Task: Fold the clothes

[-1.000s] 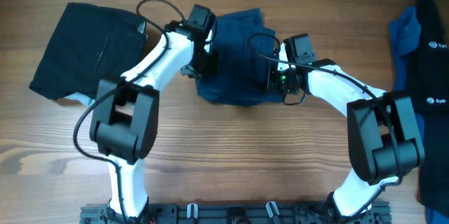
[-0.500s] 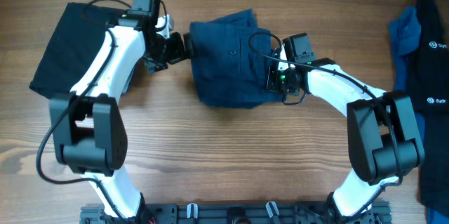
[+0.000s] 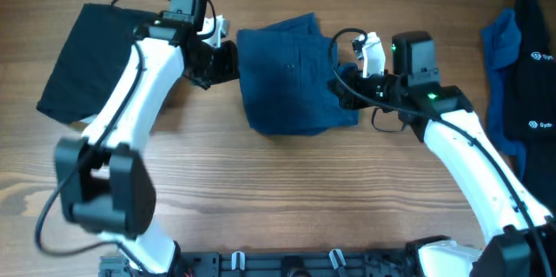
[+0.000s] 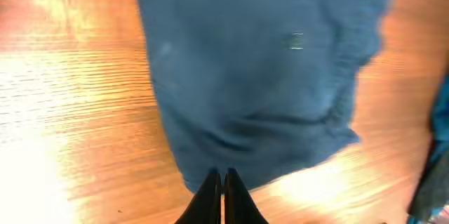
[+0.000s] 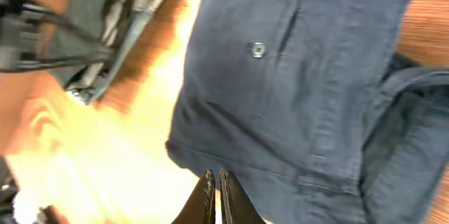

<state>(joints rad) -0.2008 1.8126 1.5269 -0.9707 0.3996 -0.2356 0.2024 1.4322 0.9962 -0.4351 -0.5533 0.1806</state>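
Note:
The dark blue denim shorts (image 3: 291,73) lie folded in a flat block at the table's middle back. In the right wrist view (image 5: 302,90) their buttoned back pocket faces up. In the left wrist view (image 4: 259,76) they fill the upper middle. My left gripper (image 3: 228,60) is shut at the shorts' left edge, its tips (image 4: 222,176) well above the hem. My right gripper (image 3: 345,79) is shut at the shorts' right edge, its tips (image 5: 216,176) over the cloth border. Neither visibly pinches cloth.
A folded black garment (image 3: 87,60) lies at the back left, under the left arm. A bright blue garment (image 3: 502,47) and a black one with white print (image 3: 534,95) lie at the right edge. Bare wooden table (image 3: 287,190) runs along the front.
The left gripper pulled off the shorts to the left, then stayed near their left edge. The right arm rose. The shorts now lie flatter and squarer.

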